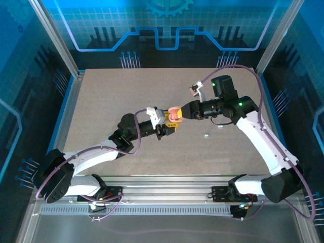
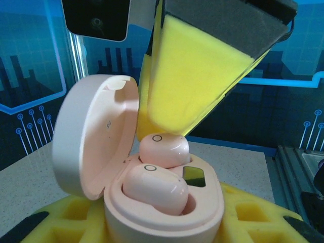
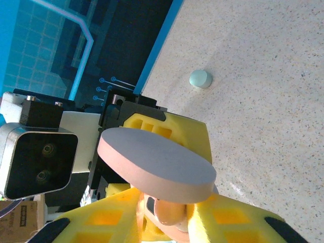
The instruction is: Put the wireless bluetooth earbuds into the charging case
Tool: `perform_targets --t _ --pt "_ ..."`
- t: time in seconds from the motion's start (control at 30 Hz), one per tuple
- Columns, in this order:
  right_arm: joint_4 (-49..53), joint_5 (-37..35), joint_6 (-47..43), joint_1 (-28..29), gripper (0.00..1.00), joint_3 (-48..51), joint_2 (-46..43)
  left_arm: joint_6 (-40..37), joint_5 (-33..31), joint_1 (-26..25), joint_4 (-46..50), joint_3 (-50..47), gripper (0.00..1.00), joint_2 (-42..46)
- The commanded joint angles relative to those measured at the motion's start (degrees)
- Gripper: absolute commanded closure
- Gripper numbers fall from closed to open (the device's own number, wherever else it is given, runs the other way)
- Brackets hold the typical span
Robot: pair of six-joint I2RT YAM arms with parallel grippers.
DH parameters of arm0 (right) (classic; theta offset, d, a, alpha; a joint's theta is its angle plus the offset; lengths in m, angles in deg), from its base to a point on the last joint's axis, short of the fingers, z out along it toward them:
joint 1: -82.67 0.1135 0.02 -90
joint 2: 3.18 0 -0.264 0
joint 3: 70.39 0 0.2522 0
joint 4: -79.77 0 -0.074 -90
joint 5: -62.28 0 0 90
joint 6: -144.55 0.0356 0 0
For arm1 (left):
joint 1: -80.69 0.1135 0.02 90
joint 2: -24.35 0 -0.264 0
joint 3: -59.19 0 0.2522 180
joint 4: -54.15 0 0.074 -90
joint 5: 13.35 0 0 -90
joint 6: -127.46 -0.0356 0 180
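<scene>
Earbuds (image 2: 156, 188): 2 glossy pink nubs in open case (image 2: 210, 202); L fingers (image 2: 66, 223) clamp case, R fingers (image 2: 192, 76) by rear bud (image 2: 164, 150).

Far earbud (image 2: 164, 150) is partly hidden — charging case's (image 2: 206, 201) base is cropped.

Between the pads (image 2: 243, 217) of the left gripper (image 2: 164, 230), note the case (image 2: 167, 215): smooth pink plastic with a soft satin sheen. Its lid (image 2: 93, 136) has the same finish. The earbuds (image 2: 154, 188) in the case are smooth, glossy plastic with bright highlights. The small dark window (image 2: 194, 176) beside them is mirror-glossy. Treat the pads as yellow foam: matt, open-textured, with moulded square recesses. The right gripper (image 3: 169, 217) carries the same foam, backed by a grey matt layer. Below both grippers, the table (image 3: 263, 101) is matt, finely speckled and stone-like.
</scene>
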Motion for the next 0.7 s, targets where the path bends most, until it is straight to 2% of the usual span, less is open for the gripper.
perform_targets --t 0.0,0.37,0.67 --pt "3.08 -2.47 -1.05 0.84 0.69 -0.80 0.87 0.43 0.94 -0.03 -4.93 1.37 0.66 0.72" --pt "4.38 -4.51 -1.11 0.84 0.64 -1.82 -0.34 0.06 0.54 0.00 -4.74 1.06 0.66 0.94" --pt "1.05 -6.12 0.72 -1.49 0.51 -0.30 -6.08 -0.68 -0.23 0.02 -3.78 0.66 0.66 1.68"
